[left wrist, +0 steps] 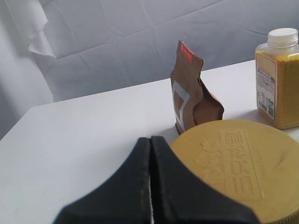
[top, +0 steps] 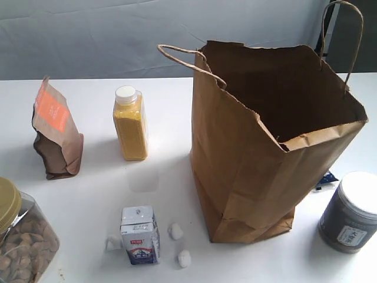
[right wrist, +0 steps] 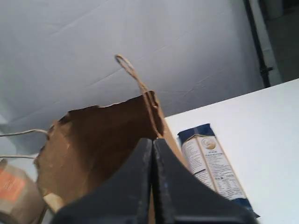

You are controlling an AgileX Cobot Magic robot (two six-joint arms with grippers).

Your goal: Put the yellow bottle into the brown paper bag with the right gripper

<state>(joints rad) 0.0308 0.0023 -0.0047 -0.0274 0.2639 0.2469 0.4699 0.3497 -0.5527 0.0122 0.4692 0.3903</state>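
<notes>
The yellow bottle stands upright on the white table, left of the brown paper bag, white cap on top; it also shows in the left wrist view as the yellow bottle. The bag stands open with both loop handles up, and the right wrist view sees the bag close in front. My right gripper is shut with nothing in it, near the bag's side. My left gripper is shut and empty, beside the big jar's lid. Neither gripper appears in the exterior view.
A small brown pouch with an orange label stands at the left. A large jar with an olive lid sits front left. A small milk carton with white lumps around it, a grey canister and a blue packet lie nearby.
</notes>
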